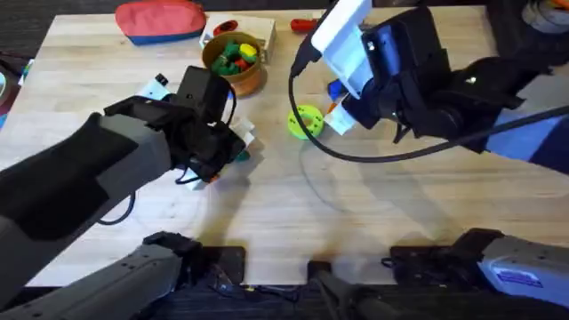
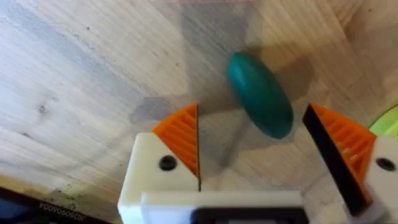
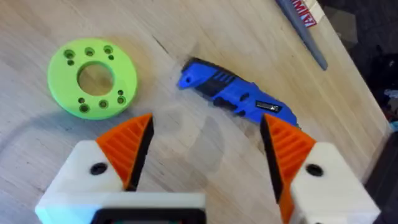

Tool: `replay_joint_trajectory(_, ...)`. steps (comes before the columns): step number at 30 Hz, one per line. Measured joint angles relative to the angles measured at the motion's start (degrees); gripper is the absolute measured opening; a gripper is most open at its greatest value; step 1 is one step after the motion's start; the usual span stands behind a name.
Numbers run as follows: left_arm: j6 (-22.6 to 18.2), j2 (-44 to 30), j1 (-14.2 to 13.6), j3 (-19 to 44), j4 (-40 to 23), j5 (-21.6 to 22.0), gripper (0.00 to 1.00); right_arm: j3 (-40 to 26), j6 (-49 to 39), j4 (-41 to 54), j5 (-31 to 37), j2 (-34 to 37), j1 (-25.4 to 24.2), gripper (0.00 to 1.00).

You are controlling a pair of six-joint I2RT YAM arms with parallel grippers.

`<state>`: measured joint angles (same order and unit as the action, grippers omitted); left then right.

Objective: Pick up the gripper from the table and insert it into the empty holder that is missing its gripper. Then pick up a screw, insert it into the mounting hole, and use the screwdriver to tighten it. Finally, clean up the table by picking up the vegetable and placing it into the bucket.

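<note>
The teal oval vegetable (image 2: 260, 94) lies on the wood, its near end between the orange pads of my open left gripper (image 2: 258, 134), which hovers just over it; overhead, the left gripper (image 1: 231, 149) covers most of the vegetable (image 1: 242, 156). My right gripper (image 3: 205, 140) is open and empty above the table, with the lime-green disc and its mounting hole (image 3: 93, 76) to one side and the blue utility knife lying flat just beyond its fingers. Overhead, the right gripper (image 1: 332, 116) sits beside the disc (image 1: 305, 122). The loose gripper, the holder and the screw are out of view.
The bucket (image 1: 249, 78) with colourful toy pieces stands at the back, behind the left gripper. A red pouch (image 1: 160, 20) and a slim red-handled screwdriver (image 1: 307, 24) lie along the far edge. A black cable (image 1: 307, 142) curves across the table's middle.
</note>
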<state>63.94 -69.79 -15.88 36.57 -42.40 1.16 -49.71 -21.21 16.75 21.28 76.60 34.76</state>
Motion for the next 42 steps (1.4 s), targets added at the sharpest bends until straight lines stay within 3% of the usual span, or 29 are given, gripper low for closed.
replay_joint_trajectory(3, 0.7, -0.1, 0.0, 0.0, 1.0, 0.2, 0.978, 0.0, 0.0, 0.0, 0.0, 0.0, 0.0, 0.991)
replay_joint_trajectory(8, 1.3, -0.3, 0.0, 0.0, 2.3, 0.2, 0.299, 0.0, 0.0, 0.0, 0.0, 0.0, 0.0, 0.989)
replay_joint_trajectory(10, 1.5, -0.3, 0.0, 0.2, 2.8, 0.2, 0.085, 0.0, 0.0, 0.0, 0.0, 0.0, 0.0, 0.990)
replay_joint_trajectory(11, 1.5, -0.3, 0.0, 0.4, 2.8, 0.2, 0.031, 0.0, 0.0, 0.0, 0.0, 0.0, 0.0, 0.990)
replay_joint_trajectory(22, 1.2, -0.3, 0.0, 1.3, 0.6, 0.2, 0.024, 0.0, 0.0, 0.0, -0.2, 0.0, 0.0, 0.991)
replay_joint_trajectory(30, -1.0, -0.3, 0.0, 11.6, -1.8, 0.2, 0.024, 0.0, 0.0, 0.0, -0.1, 0.0, 0.0, 0.991)
replay_joint_trajectory(35, -1.6, -0.3, 0.0, 16.9, 3.6, 2.0, 0.024, 0.0, 0.0, 0.0, -0.1, 0.0, 0.0, 0.991)
replay_joint_trajectory(42, -1.6, -1.0, 0.0, 17.2, 17.2, 9.2, 0.024, 0.0, 0.0, 0.0, -0.1, 0.0, 0.0, 0.992)
